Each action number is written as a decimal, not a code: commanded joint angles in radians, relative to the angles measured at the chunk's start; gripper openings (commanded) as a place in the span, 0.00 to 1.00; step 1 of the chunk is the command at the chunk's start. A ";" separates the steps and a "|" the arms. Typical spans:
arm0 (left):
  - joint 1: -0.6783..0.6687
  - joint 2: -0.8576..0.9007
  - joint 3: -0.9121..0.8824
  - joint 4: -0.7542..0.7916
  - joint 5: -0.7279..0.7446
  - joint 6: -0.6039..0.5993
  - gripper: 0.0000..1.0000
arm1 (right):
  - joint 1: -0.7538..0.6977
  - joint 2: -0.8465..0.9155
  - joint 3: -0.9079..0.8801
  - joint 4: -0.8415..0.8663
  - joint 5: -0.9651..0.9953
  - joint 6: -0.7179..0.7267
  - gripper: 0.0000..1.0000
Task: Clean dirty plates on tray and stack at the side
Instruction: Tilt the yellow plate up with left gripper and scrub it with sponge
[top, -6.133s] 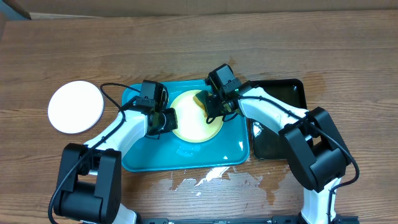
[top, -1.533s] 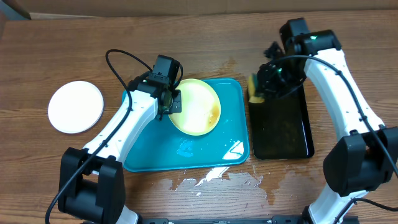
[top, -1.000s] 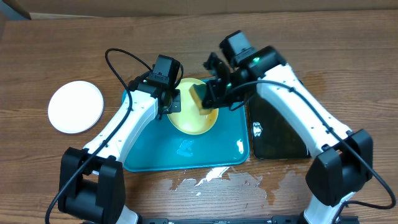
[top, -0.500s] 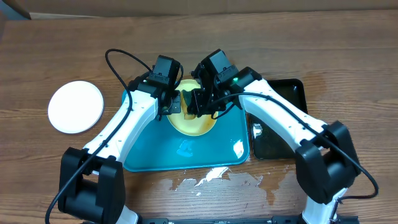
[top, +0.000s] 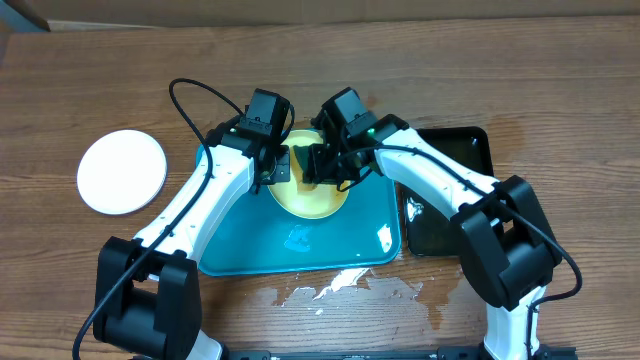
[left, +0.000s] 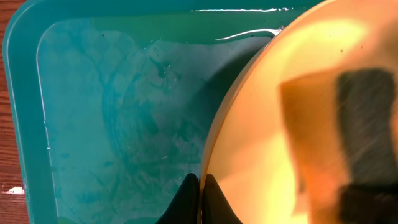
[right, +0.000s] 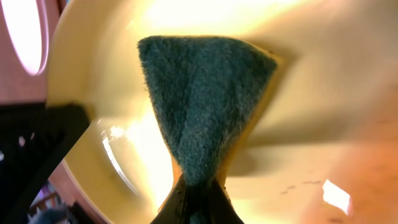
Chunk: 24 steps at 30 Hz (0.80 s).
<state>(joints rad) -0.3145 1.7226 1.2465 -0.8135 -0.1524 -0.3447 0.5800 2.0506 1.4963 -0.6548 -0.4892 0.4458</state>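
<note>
A pale yellow plate (top: 312, 196) stands tilted over the turquoise tray (top: 250, 245). My left gripper (top: 278, 168) is shut on its left rim; the left wrist view shows the fingers (left: 199, 198) pinching the plate's edge (left: 261, 137) above the wet tray (left: 112, 106). My right gripper (top: 318, 167) is shut on a yellow sponge with a green scouring face (right: 202, 102), pressed against the plate's inner face (right: 323, 74). A white plate (top: 122, 171) lies flat on the table at the left. A third plate is not in view.
A black tray (top: 455, 215) lies right of the turquoise tray, under my right arm. Spilled water (top: 335, 288) lies on the table in front of the turquoise tray. A cardboard edge runs along the back.
My right arm has swung from the black tray to the yellow plate with the sponge and now presses it on the plate. My left gripper has lifted and tilted the plate and now holds it still.
</note>
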 joint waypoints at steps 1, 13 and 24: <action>0.000 0.009 0.026 -0.001 -0.005 -0.018 0.04 | -0.067 0.005 -0.003 0.006 0.028 0.044 0.04; 0.000 0.009 0.027 0.004 -0.052 -0.018 0.04 | -0.191 -0.006 -0.002 -0.004 -0.274 -0.048 0.04; 0.000 0.009 0.031 0.012 -0.064 -0.019 0.04 | -0.165 -0.021 -0.003 -0.248 -0.455 -0.189 0.04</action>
<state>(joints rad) -0.3145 1.7226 1.2495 -0.8078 -0.1978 -0.3447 0.3908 2.0510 1.4956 -0.8825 -0.8791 0.3313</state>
